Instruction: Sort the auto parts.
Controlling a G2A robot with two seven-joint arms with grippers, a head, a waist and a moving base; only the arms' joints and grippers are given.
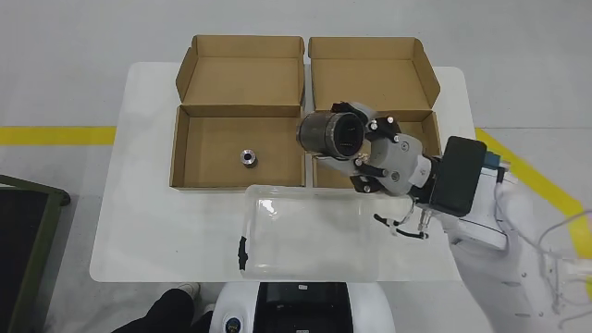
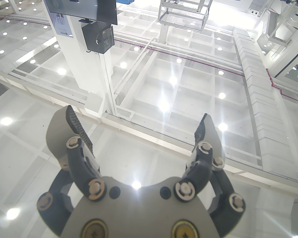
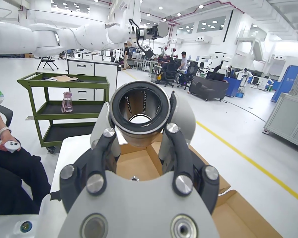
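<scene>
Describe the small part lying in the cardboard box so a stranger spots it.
Two open cardboard boxes stand side by side on the white table. In the left box lies a small silver ring, alone. It is far smaller than the big metal cylinder in the right pincer.

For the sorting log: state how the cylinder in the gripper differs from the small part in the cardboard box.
The cylinder is far larger than the small part. The cylinder is held in the air on its side by the right gripper; the small part lies on the cardboard box floor. The cylinder is a long hollow sleeve with a dark rim; the small part is a short ring. Both are round, silvery metal.
</scene>
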